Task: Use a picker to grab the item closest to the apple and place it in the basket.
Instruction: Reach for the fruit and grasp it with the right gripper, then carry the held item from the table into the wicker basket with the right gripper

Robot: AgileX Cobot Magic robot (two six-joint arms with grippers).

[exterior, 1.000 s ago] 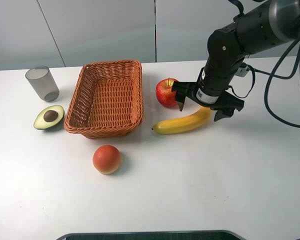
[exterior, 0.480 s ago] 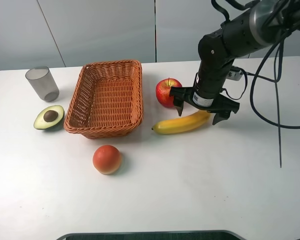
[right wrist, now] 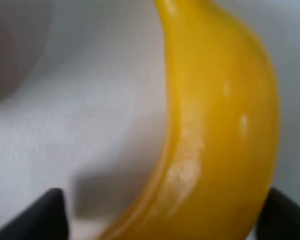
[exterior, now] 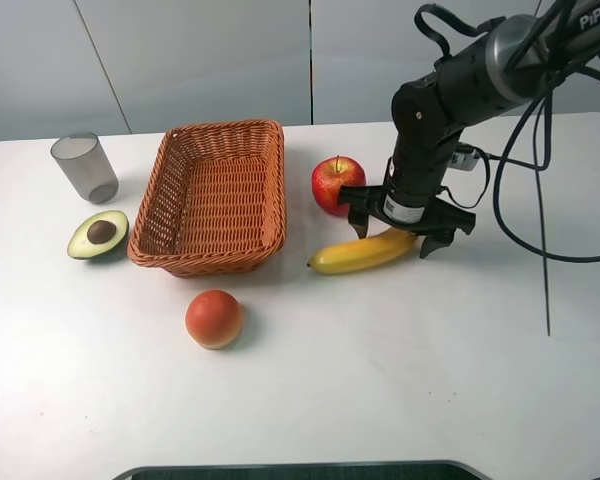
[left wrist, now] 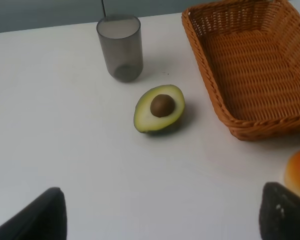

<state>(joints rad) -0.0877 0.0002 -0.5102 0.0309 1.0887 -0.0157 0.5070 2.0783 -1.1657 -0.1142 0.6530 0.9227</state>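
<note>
Gripper [exterior: 393, 238] on right arm [exterior: 450, 90] points straight down, spread wide astride the banana [exterior: 352, 256].

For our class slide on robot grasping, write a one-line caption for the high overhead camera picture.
Open right gripper straddles the banana beside the apple; the empty basket sits nearby.

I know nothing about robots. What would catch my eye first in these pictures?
First, the black right arm's open pincer straddling the yellow banana, which lies just in front of the red apple on the white table. Next, the empty wicker basket left of the apple, with a halved avocado and a grey cup on its far left side.
</note>
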